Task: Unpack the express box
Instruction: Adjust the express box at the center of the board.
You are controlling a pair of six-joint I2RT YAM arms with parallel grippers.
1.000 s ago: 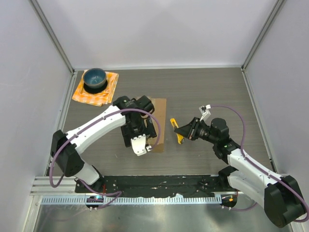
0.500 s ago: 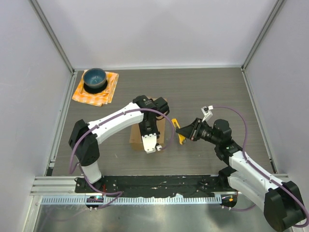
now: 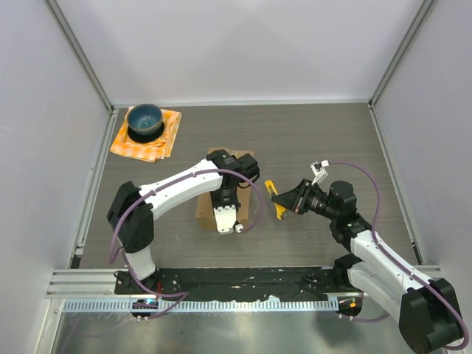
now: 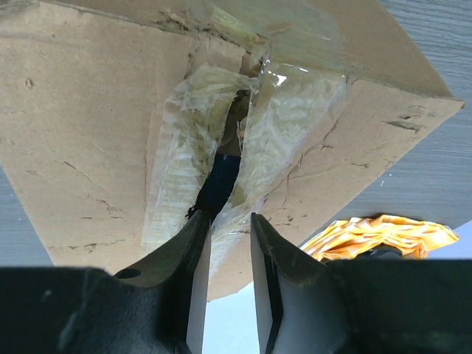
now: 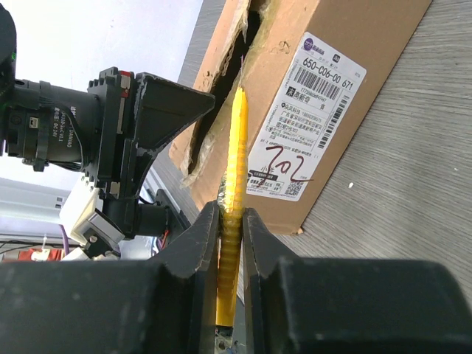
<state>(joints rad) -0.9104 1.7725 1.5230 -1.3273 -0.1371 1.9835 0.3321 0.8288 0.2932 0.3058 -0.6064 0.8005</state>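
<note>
The express box lies on the dark table near its middle, a little left of centre, mostly hidden in the top view under the left arm that reaches over it. Clear tape along its top seam is torn and wrinkled, and a dark slit gapes between the flaps. The left gripper stands right at this slit, its two fingers drawn close together with only a narrow gap between them. Their tips meet the ragged tape edge, but whether they pinch it cannot be told. The box's right side carries a white shipping label with barcodes and a red handwritten number. Just right of that side, the right gripper is pressed tight on a yellow cutter, whose tip points at the box's upper edge close to the opened seam. In the far left corner, well apart from the box, a blue bowl sits on an orange cloth.
</note>
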